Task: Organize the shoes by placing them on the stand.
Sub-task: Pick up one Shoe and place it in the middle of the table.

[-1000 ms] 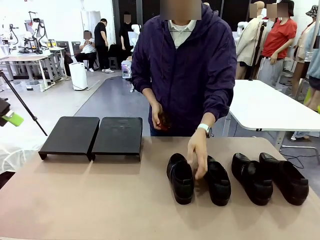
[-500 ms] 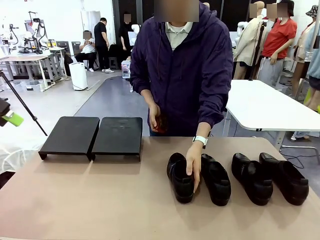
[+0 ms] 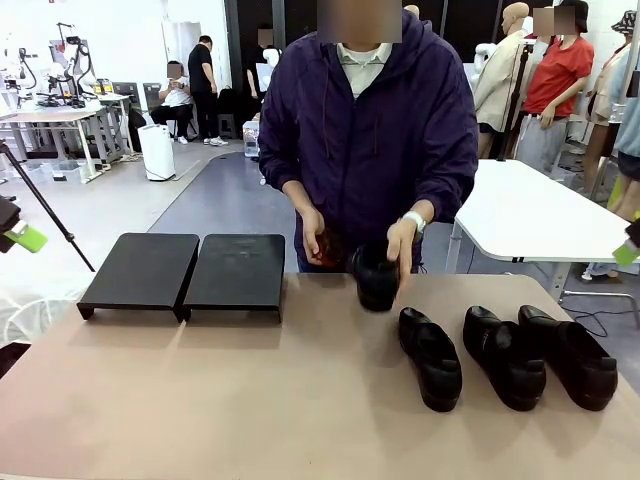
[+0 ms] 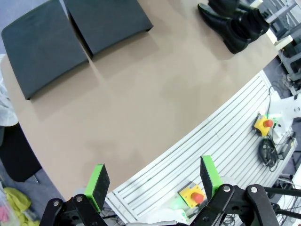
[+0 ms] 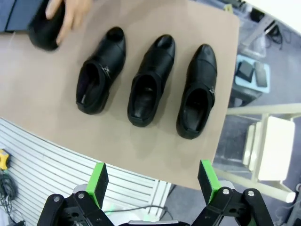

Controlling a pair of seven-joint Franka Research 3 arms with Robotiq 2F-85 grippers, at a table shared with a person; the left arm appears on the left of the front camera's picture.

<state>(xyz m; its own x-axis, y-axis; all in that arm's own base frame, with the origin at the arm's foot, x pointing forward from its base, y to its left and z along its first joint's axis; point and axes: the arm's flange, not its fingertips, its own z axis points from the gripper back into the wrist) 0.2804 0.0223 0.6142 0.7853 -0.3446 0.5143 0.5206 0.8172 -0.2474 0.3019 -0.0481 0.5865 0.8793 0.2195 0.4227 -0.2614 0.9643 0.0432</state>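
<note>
Three glossy black shoes lie side by side on the tan table's right half; the right wrist view looks down on them. The person's hand holds the fourth shoe up over the far edge. Two black stands sit bare at the far left. My left gripper hangs open high above the table's near edge. My right gripper is open too, above the near right side, nothing between its fingers.
The person's other hand keeps a small reddish-brown object at their waist. A white table stands beyond the far right corner, a tripod leg at the left. Yellow emergency-stop boxes lie below the near edge.
The person gripped the leftmost shoe of the row and lifted it off the table toward the far edge. Three shoes stay put; my right arm has moved, my left has not.
</note>
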